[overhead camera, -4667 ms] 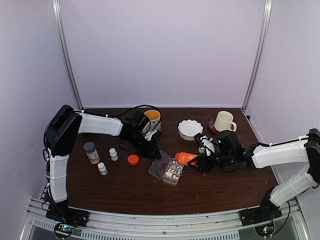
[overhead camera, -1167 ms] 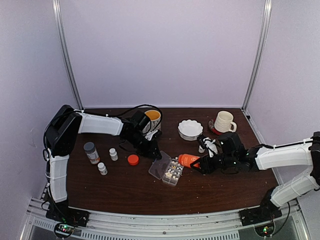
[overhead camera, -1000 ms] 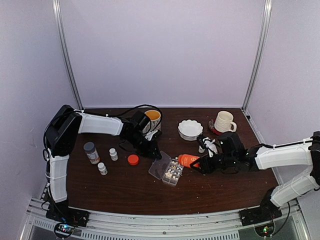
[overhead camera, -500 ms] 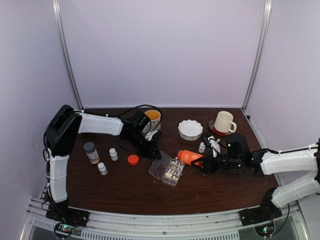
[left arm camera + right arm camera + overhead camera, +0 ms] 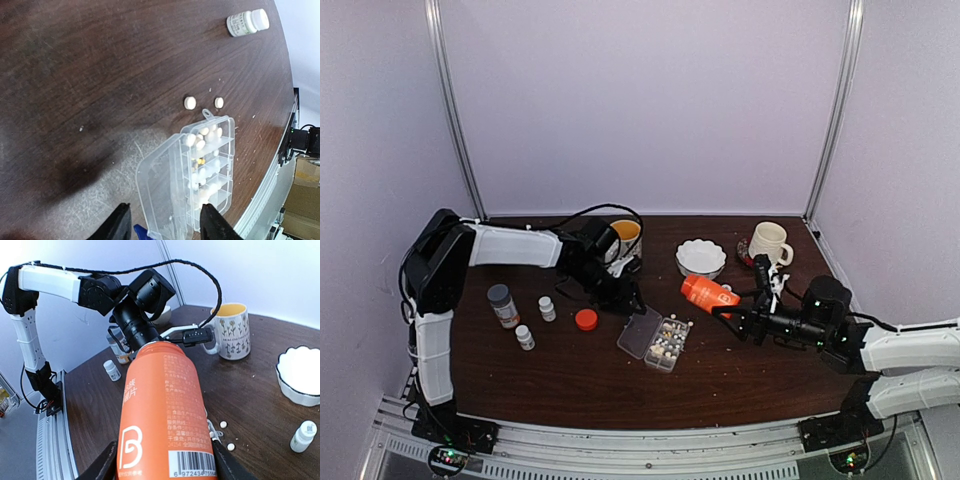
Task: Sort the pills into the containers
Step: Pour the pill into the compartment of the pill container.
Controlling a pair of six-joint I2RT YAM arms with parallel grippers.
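Note:
The clear organizer box (image 5: 658, 340) lies open mid-table, its compartments (image 5: 209, 167) holding whitish and a few tan pills; its lid (image 5: 160, 190) lies flat beside them. Two loose white pills (image 5: 190, 103) lie on the table just beyond the box, also seen in the right wrist view (image 5: 223, 424). My right gripper (image 5: 741, 322) is shut on an orange bottle (image 5: 709, 294), held tilted above the table to the right of the box; it fills the right wrist view (image 5: 162, 420). My left gripper (image 5: 162, 225) is open, low over the lid's far end, touching nothing.
An orange cap (image 5: 586, 319), a grey-capped bottle (image 5: 501, 304) and two small white bottles (image 5: 547, 308) stand at the left. A yellow mug (image 5: 626, 238), a white bowl (image 5: 701, 258), a cream mug (image 5: 768, 243) and another small white bottle (image 5: 303, 436) are at the back.
My right gripper has lifted the orange bottle off the box area and drawn it back to the right and up. Two pills now lie loose beside the box. The left arm has barely moved.

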